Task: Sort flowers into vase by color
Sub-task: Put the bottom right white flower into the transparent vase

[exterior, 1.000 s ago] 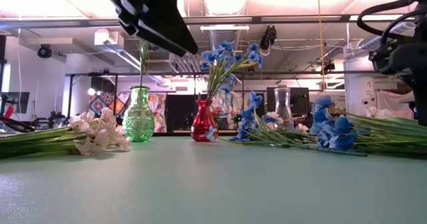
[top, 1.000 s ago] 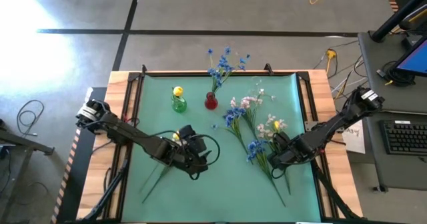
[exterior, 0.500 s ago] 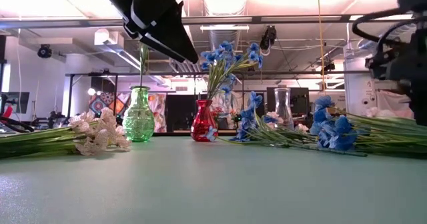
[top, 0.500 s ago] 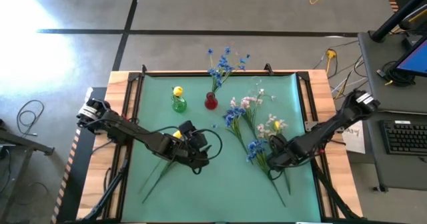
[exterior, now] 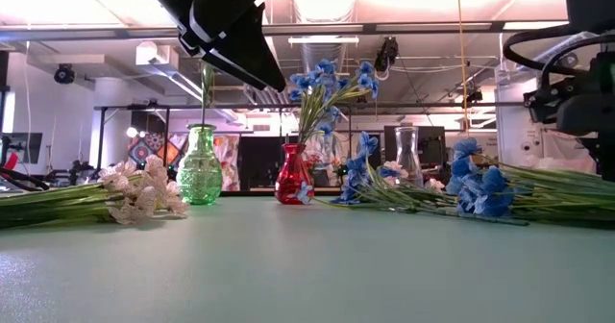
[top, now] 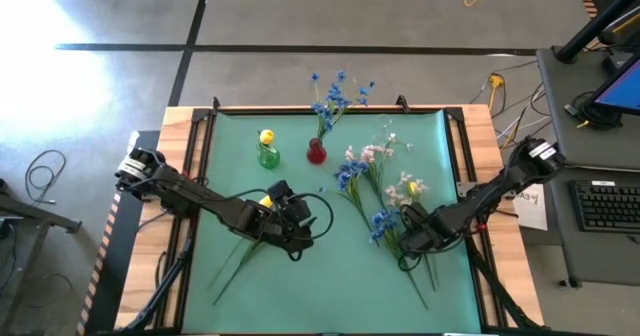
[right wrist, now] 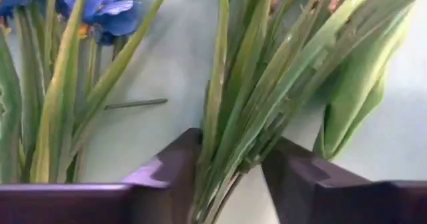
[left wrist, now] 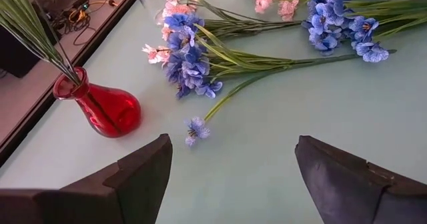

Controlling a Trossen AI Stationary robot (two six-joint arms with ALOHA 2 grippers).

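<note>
Right gripper (top: 407, 238) is down in the loose flowers (top: 385, 191); in its wrist view the fingers (right wrist: 167, 177) stand either side of a bunch of green stems (right wrist: 247, 111), closing in, firm clamp not confirmed. Blue and pink heads lie just beyond it. We judge this the pick step. Next: finish the squeeze, lift clear, and carry to a vase; the red vase (top: 316, 154) holds blue, the green vase (top: 268, 157) yellow. Left gripper (top: 290, 231) waits beside, fingers apart, nothing between.

Three vases (exterior: 200, 165) (green, red, clear)
</note>
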